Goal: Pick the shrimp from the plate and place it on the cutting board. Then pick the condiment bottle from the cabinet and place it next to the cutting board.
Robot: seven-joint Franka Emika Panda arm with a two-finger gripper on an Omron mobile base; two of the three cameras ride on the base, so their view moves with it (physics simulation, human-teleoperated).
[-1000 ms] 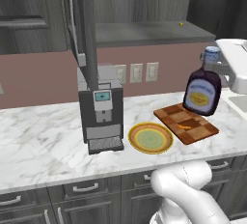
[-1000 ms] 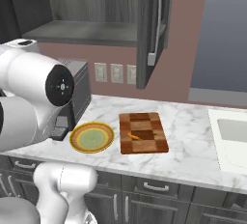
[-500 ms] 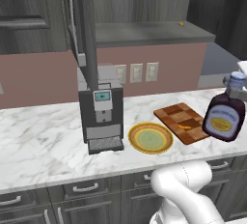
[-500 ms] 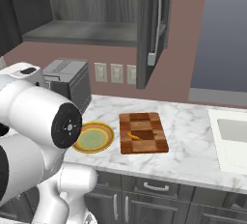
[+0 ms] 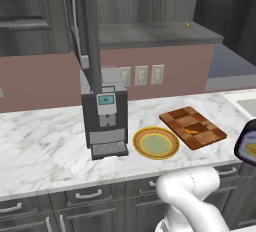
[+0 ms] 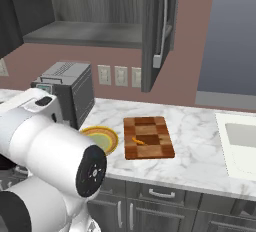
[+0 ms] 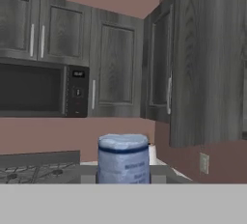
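A white marble surface (image 5: 45, 146) runs beneath an open dark grey cabinet (image 5: 150, 35), whose flat shelf sits bare now that the bottle is out. A black coffee machine (image 5: 104, 118) stands near the surface's back edge. Beside it, toward the front edge, lies the yellow-rimmed plate (image 5: 156, 142), and just past that the checkered cutting board (image 6: 148, 137) with the tiny orange shrimp (image 6: 138, 140) resting on it, so the first step looks finished. The dark brown bottle (image 5: 248, 146) hangs at the far right, beyond the board, being carried away to the right. The gripper's opening cannot be told.
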